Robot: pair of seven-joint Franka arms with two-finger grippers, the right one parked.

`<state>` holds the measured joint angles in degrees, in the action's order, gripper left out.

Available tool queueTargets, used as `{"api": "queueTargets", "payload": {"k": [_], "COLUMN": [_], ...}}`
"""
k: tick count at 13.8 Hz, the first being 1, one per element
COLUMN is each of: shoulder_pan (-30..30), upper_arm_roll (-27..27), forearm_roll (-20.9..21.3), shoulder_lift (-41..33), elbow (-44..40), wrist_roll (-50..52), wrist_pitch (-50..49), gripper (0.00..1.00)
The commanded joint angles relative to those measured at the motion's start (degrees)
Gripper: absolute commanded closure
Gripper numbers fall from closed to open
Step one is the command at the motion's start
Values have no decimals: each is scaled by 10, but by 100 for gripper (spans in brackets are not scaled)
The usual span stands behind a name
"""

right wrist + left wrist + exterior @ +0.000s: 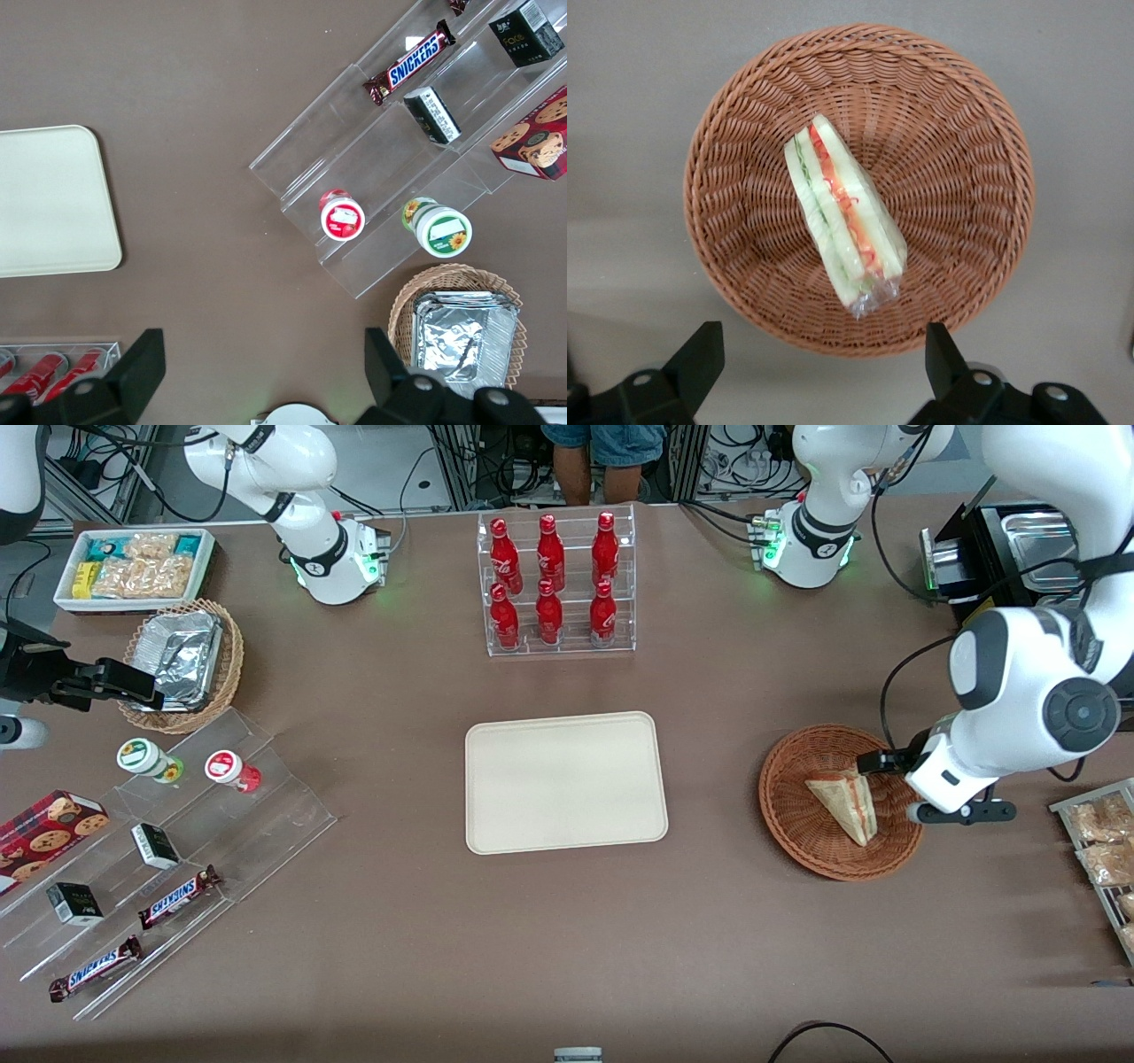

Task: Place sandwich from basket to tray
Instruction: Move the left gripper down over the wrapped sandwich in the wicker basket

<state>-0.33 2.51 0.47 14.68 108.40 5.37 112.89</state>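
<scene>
Currently the left arm's gripper [819,367] hangs above the basket [784,797], its fingers spread wide and holding nothing.

Wrapped in clear film, the sandwich [845,802] lies inside the reddish-brown wicker basket, a pale bread wedge with orange and green filling showing along its cut edge [843,212]. In the wrist view both dark fingertips [700,359] sit apart from the basket's rim [700,177], with the sandwich between them and farther on, untouched. The basket rests on the brown tabletop [709,921] toward the working arm's end. The cream tray [564,781] lies at the middle of the tabletop, well apart from the basket. A clear rack of red bottles [554,580] stands farther from the front camera than the tray.
</scene>
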Motion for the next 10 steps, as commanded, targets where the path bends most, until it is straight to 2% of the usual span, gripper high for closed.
{"api": "queueTargets", "payload": {"k": [1,4,6,8,10], "shoulder_pan": [-2,-4,-6,-6,-7], "upper_arm_roll": [-1,-1,-1,-1,-1], "forearm_roll": [5,6,5,5,5], "shoulder_lift": [-14,-17,-35,-40,-39], "elbow": [38,65,117,162,168], "wrist_roll": [52,185,252,300,322], "wrist_pitch": [44,79,148,218,233], "gripper": [0,0,0,0,0]}}
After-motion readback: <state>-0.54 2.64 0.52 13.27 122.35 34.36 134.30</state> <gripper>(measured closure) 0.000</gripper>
